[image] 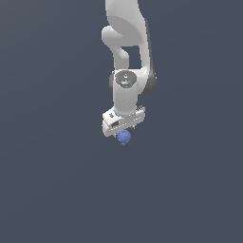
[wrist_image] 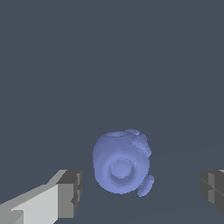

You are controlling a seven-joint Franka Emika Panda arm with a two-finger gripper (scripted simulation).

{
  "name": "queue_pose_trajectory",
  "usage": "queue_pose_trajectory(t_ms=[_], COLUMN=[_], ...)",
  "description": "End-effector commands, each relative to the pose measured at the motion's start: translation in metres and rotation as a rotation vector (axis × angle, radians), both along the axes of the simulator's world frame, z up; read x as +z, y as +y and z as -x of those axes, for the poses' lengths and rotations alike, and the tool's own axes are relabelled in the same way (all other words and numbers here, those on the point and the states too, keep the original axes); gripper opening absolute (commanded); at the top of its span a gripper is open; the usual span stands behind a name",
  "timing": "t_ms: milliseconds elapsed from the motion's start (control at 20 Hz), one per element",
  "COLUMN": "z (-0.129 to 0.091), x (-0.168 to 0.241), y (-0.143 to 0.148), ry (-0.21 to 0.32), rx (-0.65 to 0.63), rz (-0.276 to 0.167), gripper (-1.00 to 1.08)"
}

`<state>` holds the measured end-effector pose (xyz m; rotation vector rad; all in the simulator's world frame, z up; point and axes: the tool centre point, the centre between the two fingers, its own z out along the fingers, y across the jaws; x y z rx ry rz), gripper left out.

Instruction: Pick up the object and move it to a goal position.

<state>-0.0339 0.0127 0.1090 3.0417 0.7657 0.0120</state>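
The object (image: 124, 137) is a small roundish blue-violet lump with small bumps on its surface. In the exterior view it shows just under the white gripper (image: 124, 133), which hangs from the white arm over it. In the wrist view the object (wrist_image: 121, 162) lies between the two grey fingertips (wrist_image: 70, 194), with a clear gap on each side. The jaws stand wide apart and touch nothing. The gripper (wrist_image: 142, 190) is open and empty.
The white arm (image: 127, 57) comes down from the top of the exterior view. A plain dark grey-blue surface (image: 57, 180) fills everything around it. No other objects or edges show.
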Motion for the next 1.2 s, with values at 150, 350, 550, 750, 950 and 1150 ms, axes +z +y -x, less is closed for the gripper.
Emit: queue_pose_trajectory(t_ms=[150,350,550,750,950,1150], z=[0.010,0.014,0.014,0.014,0.015,0.016], x=[-0.013,-0.018,-0.019,-0.024,-0.040,-0.059], y=[0.001,0.001,0.001,0.001,0.001,0.001], ry=[0.006,0.008,0.009,0.009,0.009,0.009], rx=[0.081,0.110,0.112,0.113,0.114,0.116], rz=[-0.001,-0.002,-0.002,-0.002,-0.002,-0.003], gripper=[1.00,1.00,1.00,1.00,1.00,1.00])
